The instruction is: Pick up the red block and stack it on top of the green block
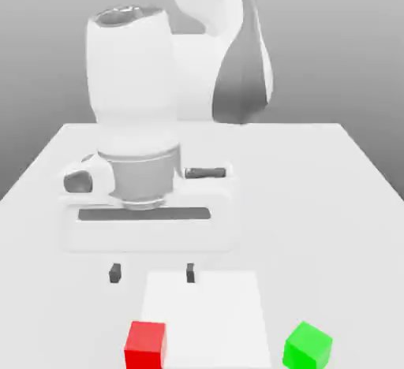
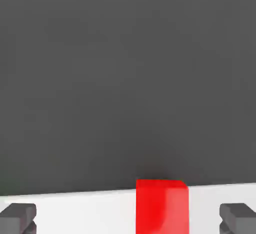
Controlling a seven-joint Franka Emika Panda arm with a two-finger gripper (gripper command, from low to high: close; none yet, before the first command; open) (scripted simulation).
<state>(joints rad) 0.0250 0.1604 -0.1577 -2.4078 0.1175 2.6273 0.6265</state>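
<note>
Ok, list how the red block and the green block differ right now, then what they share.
Colour: the red block is bright red, the green block bright green.
Place: the red block sits toward the exterior view's left, the green block toward its right, well apart.
Pose: the red block faces the exterior view squarely; the green block is turned, showing a corner.
Relation to the end effector: the red block lies nearer it than the green block.
Shared: both are plain matte cubes of similar size, resting on the table.

Red block [image 1: 146, 344] unobstructed, green block [image 1: 308, 345] apart
</note>
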